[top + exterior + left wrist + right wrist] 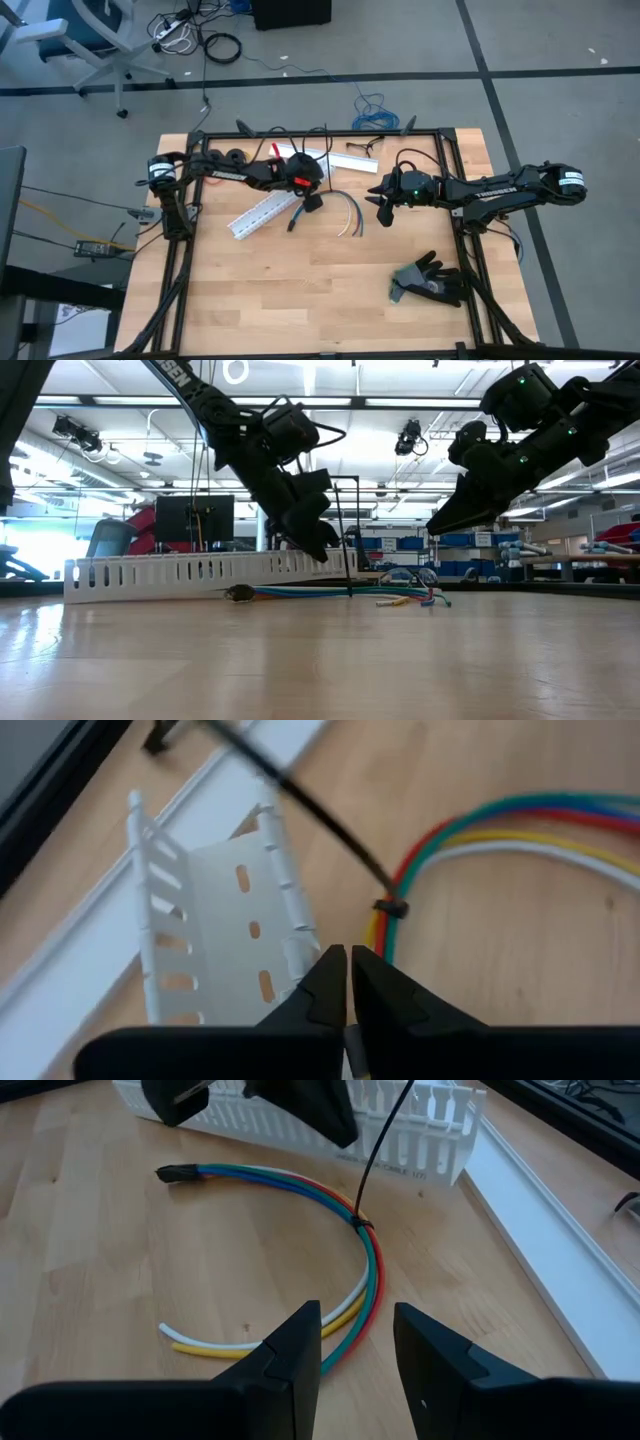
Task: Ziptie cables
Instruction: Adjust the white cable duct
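One camera looks straight down over the whole table [300,290]; another sits at table-top height, facing level into the room. Both wrist cameras look closely past their jaws, sharing the cables [480,820] and white slotted duct [400,1140].

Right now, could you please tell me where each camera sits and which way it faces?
High view: overhead, looking straight down; both arms, table, glove.
Low view: table height, looking level across; both arms come down over the cables.
Left wrist view: behind the shut left end effector, facing the white duct.
Right wrist view: behind the open right end effector.
Both wrist views share the ziptie.
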